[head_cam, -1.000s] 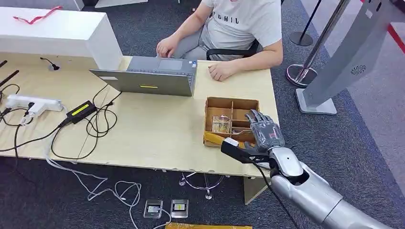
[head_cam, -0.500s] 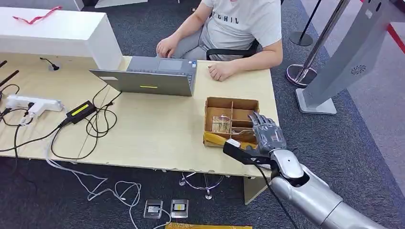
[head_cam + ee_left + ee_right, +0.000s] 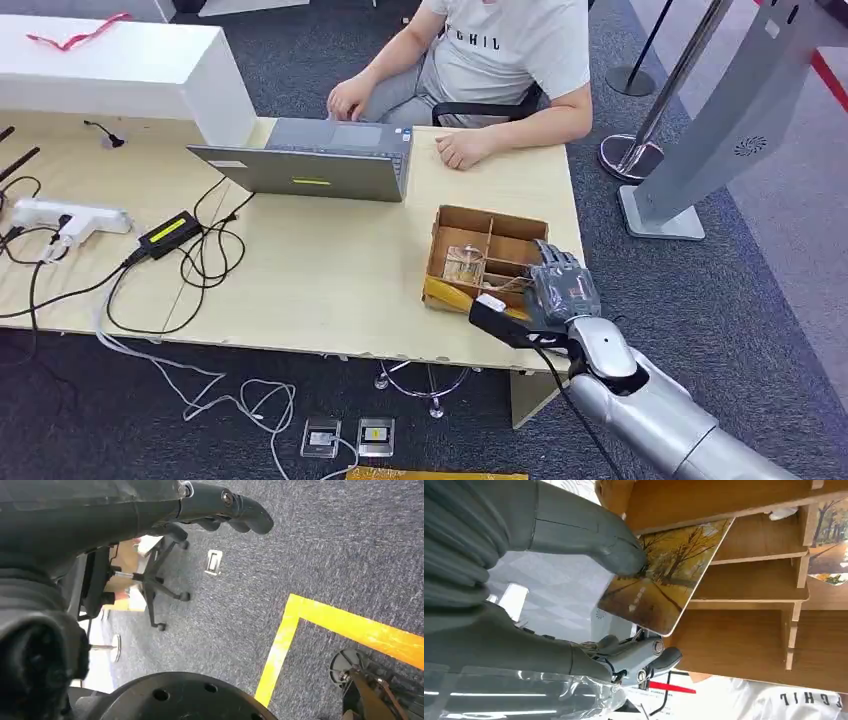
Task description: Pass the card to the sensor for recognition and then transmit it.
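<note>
Currently the right hand [image 3: 574,580] pinches the glossy autumn-tree picture card [image 3: 664,575] by one end, thumb pressed on its face; the card's far end lies inside a slot of the partitioned brown wooden organiser box [image 3: 487,250] at the worktop's [image 3: 320,280] near right corner. The left hand [image 3: 220,505] hangs over the carpet, fingers curled in on nothing.

Hazards, judged from this position:
- Thin, smooth card on a shallow end grip: it may pivot or slide free during lift-out.
- A tilted withdrawal may catch the card edge on a divider and drag the light box toward the worktop edge.
- The grey slanted sensor stand [image 3: 720,130] is well apart; a swing may loosen the hold.
</note>
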Robot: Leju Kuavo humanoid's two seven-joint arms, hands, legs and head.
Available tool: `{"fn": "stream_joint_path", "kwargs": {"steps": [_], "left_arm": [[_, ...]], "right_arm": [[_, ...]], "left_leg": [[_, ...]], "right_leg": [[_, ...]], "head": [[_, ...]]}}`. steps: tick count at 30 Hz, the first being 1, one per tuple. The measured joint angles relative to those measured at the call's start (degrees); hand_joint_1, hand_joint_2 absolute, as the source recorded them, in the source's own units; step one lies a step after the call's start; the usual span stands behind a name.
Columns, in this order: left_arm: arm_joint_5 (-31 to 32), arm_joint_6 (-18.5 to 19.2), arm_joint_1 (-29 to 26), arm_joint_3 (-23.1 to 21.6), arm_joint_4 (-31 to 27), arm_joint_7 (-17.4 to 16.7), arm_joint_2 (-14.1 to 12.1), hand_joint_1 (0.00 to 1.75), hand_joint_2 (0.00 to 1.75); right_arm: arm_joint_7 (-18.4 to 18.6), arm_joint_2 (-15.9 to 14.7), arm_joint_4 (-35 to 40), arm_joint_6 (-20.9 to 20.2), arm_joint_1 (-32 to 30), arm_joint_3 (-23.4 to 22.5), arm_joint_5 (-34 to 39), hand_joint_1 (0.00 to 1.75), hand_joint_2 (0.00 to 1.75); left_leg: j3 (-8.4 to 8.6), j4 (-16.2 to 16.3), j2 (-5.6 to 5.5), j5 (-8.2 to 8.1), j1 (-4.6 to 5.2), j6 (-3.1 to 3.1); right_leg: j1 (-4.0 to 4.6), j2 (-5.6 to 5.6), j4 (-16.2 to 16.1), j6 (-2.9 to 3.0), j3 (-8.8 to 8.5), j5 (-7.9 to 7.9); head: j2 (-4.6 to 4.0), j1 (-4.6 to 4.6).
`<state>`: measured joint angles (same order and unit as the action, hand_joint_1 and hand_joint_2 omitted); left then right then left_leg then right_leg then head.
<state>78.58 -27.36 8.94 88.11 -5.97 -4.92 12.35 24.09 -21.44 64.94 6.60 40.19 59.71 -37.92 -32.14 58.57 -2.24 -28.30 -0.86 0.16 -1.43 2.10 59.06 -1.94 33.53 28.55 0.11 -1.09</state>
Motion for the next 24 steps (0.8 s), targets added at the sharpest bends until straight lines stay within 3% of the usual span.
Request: {"fn": "stream_joint_path", "kwargs": {"steps": [1, 2, 11, 12, 13, 24], "left_arm": [[0.0, 0.0, 0.0, 0.0, 0.0, 0.0, 0.0, 0.00, 0.00], [0.0, 0.0, 0.0, 0.0, 0.0, 0.0, 0.0, 0.00, 0.00], [0.3, -0.2, 0.0, 0.0, 0.0, 0.0, 0.0, 0.00, 0.00], [0.3, -0.2, 0.0, 0.0, 0.0, 0.0, 0.0, 0.00, 0.00], [0.3, -0.2, 0.0, 0.0, 0.0, 0.0, 0.0, 0.00, 0.00], [0.6, -0.3, 0.0, 0.1, 0.0, 0.0, 0.0, 0.00, 0.00]], "right_arm": [[0.0, 0.0, 0.0, 0.0, 0.0, 0.0, 0.0, 0.31, 1.75], [0.0, 0.0, -0.1, 0.0, 0.0, 0.0, -0.1, 0.00, 1.75], [-1.1, 0.3, -0.4, 1.0, -0.1, -0.5, -1.1, 0.00, 1.75], [-1.1, 0.3, -0.4, 1.0, -0.1, -0.5, -1.1, 1.08, 1.75], [-1.2, 0.4, -0.5, 1.0, -0.1, -0.5, -1.1, 1.75, 1.75], [-2.1, 0.7, -0.9, 1.4, -0.4, -0.9, -0.7, 1.75, 1.75]], "left_leg": [[0.00, 0.0, 0.00, 0.00, 0.00, 0.00], [0.00, 0.0, 0.00, 0.00, 0.00, 0.00], [-0.01, 0.0, 0.00, 0.00, 0.00, 0.00], [-0.01, 0.0, 0.00, 0.00, 0.00, 0.00], [-0.02, 0.0, 0.00, 0.00, 0.00, 0.00], [-0.01, 0.0, 0.00, 0.00, 0.00, 0.00]], "right_leg": [[0.00, 0.00, 0.0, 0.00, 0.00, 0.00], [0.00, 0.00, 0.0, 0.00, 0.00, 0.00], [0.00, -0.01, 0.0, 0.00, 0.00, 0.00], [0.00, -0.01, 0.0, 0.00, 0.00, 0.00], [0.00, -0.02, 0.0, 0.00, 0.00, 0.00], [0.00, -0.01, 0.0, 0.00, 0.00, 0.00]], "head": [[0.00, 0.00], [0.02, 0.00], [0.00, 0.00], [0.00, 0.00], [0.00, 0.00], [0.00, 0.00]]}}
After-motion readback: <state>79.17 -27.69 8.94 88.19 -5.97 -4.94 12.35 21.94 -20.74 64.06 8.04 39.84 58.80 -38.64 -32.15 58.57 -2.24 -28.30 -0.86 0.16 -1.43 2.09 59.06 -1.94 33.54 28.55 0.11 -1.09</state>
